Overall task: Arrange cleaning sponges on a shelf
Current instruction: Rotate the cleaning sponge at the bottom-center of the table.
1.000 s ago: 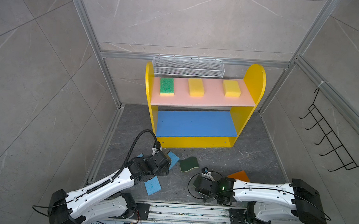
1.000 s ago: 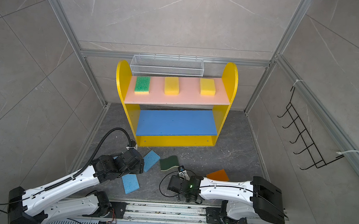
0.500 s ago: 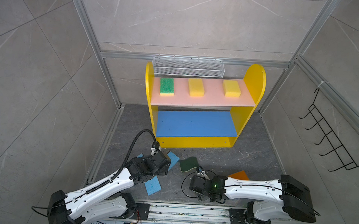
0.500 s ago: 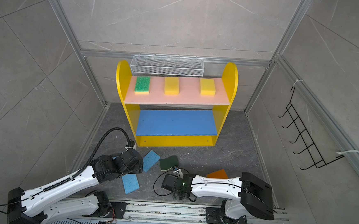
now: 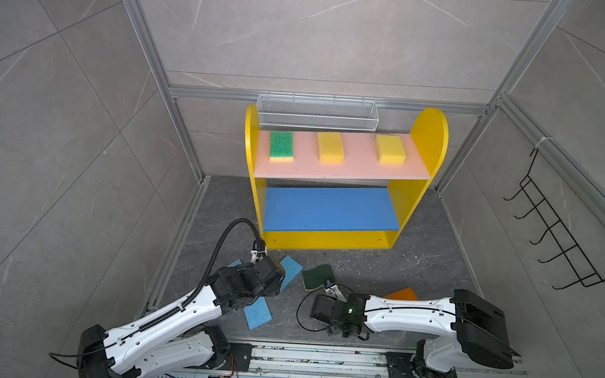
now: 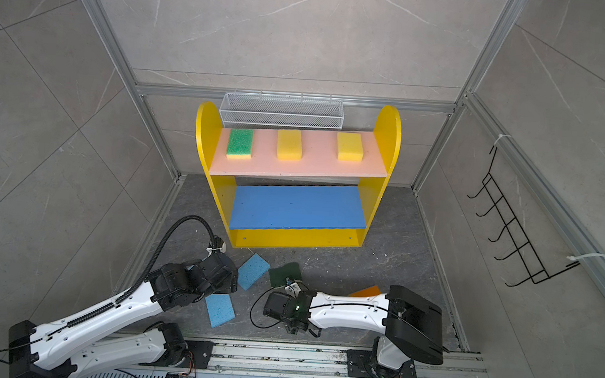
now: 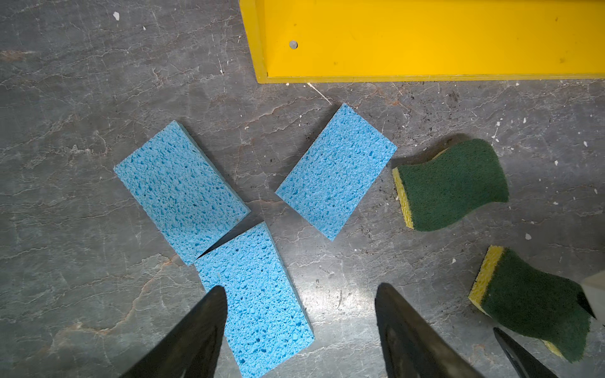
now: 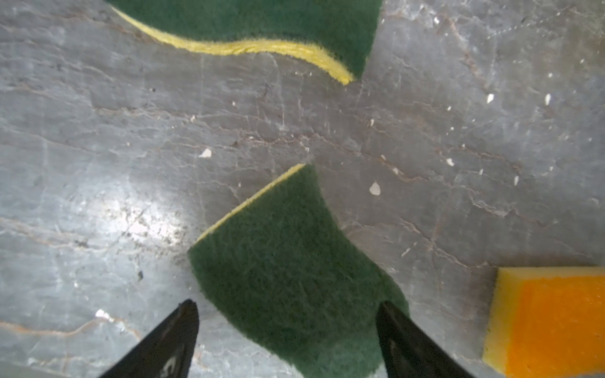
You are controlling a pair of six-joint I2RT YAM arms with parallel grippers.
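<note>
The shelf (image 5: 428, 140) stands at the back of the desk (image 7: 65, 98); on its pink board (image 5: 360, 166) a green-topped sponge (image 5: 281, 145) and two yellow block sponges (image 5: 330, 147) (image 5: 390, 149) lie flat in a row, well apart from each other; the blue board (image 5: 328, 207) below carries nothing.

The other sponges lie on the desk in front of the shelf; three light-blue sponges (image 7: 181, 193) (image 7: 335, 171) (image 7: 258, 304) sit close together, and two of them meet at a corner.

The left pincer (image 7: 301, 293) hangs over this group with its jaws apart and nothing clamped; the nearest light-blue sponge reaches in between the fingers, close against one of them (image 7: 216, 314), while the other finger stands over bare desk; whether any finger touches the sponge I cannot tell.

The right pincer (image 8: 287, 307) also has its jaws spread and grips nothing; a dark-green wavy sponge (image 8: 294, 268), green face up with a yellow edge showing, lies between its fingers; the sponge's side sits right at one fingertip (image 8: 388, 314), and a strip of bare desk separates it from the other.

A second dark-green wavy sponge (image 8: 262, 23) lies beyond the fingertips, apart from the first; an orange-topped sponge (image 8: 553, 320) lies outside the jaws, on the side of the finger the sponge sits against; in both top views each pincer is hidden beneath its own wrist.
</note>
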